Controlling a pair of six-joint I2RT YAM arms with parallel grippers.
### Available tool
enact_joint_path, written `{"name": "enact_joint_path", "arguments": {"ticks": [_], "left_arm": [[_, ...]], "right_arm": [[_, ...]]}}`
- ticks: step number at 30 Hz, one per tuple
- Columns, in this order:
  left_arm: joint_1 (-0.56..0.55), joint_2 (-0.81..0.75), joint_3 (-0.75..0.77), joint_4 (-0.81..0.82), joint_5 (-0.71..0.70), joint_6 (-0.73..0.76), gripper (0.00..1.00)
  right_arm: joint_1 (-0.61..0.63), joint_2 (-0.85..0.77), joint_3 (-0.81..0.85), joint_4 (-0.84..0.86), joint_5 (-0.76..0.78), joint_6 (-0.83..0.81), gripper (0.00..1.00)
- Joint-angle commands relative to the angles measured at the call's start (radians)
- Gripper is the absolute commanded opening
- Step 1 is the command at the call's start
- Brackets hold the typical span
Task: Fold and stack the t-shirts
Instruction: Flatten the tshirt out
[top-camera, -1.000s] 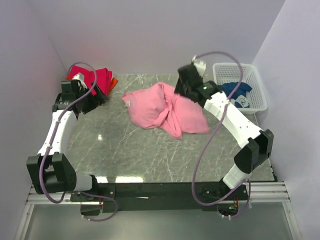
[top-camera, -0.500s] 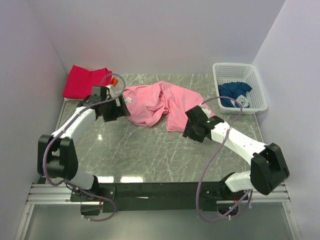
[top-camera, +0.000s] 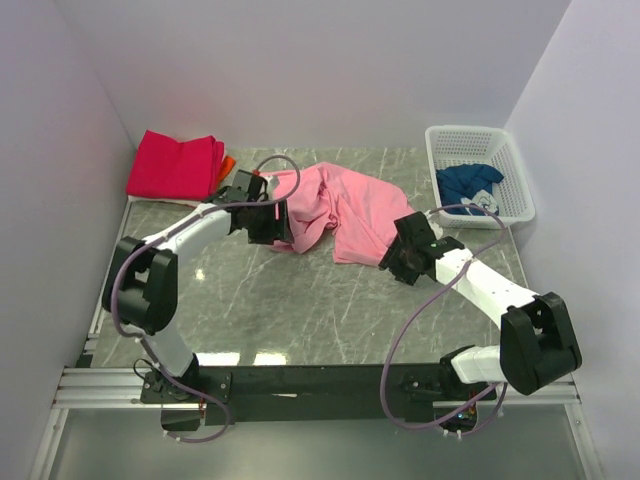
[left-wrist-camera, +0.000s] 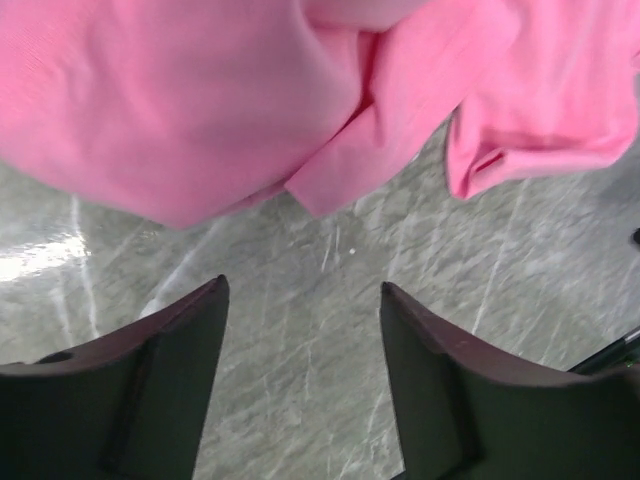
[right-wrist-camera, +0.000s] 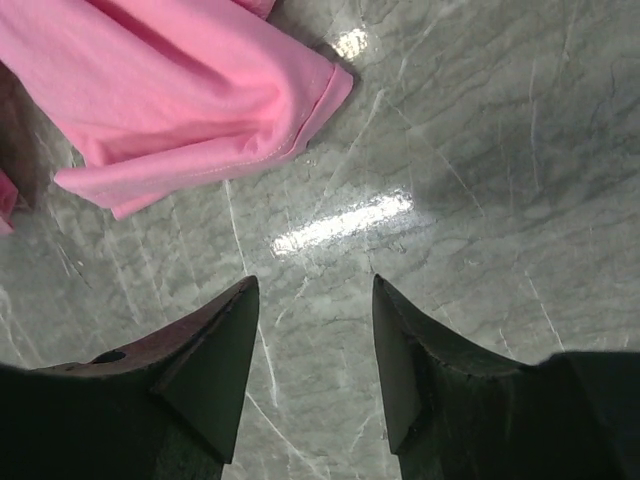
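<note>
A crumpled light pink t-shirt (top-camera: 345, 205) lies mid-table; it fills the top of the left wrist view (left-wrist-camera: 200, 100) and the upper left of the right wrist view (right-wrist-camera: 170, 90). My left gripper (top-camera: 272, 226) is at its left near edge, open (left-wrist-camera: 303, 290) over bare marble, just short of a folded flap. Beside the shirt's near right corner my right gripper (top-camera: 398, 254) also stands open (right-wrist-camera: 315, 285) with only marble between the fingers. A folded magenta-red t-shirt (top-camera: 175, 165) lies at the back left, with an orange one (top-camera: 229, 163) peeking out beside it. A dark blue t-shirt (top-camera: 468, 186) lies in the basket.
The white mesh basket (top-camera: 475, 133) stands at the back right by the wall. Grey marble tabletop (top-camera: 300, 300) stretches in front of the pink shirt. Purple cables loop over both arms. Walls close in on the left, back and right.
The left arm swung from the red stack over to the pink shirt's left edge and its jaws narrowed a little. The right arm came down to the shirt's near right corner. The shirt lies flatter.
</note>
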Motion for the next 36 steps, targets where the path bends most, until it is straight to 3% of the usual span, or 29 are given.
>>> {"name": "enact_joint_path", "arguments": {"ticks": [1, 22, 26, 30, 36], "left_arm": [[-0.014, 0.050, 0.022, 0.000, 0.038, 0.010, 0.66], [-0.067, 0.280, 0.212, -0.026, 0.114, -0.002, 0.57], [-0.069, 0.293, 0.220, -0.017, 0.110, -0.005, 0.42], [-0.064, 0.262, 0.219, -0.012, 0.053, -0.007, 0.00], [-0.005, 0.073, 0.114, 0.026, -0.065, 0.006, 0.00]], "right_arm": [[-0.020, -0.033, -0.007, 0.050, -0.027, 0.023, 0.56], [-0.055, -0.075, -0.026, 0.048, -0.031, 0.023, 0.55], [-0.057, -0.086, -0.032, 0.047, -0.030, 0.026, 0.55], [-0.063, -0.095, -0.043, 0.039, -0.014, 0.028, 0.55], [-0.124, -0.122, -0.061, 0.048, 0.003, 0.012, 0.55]]}}
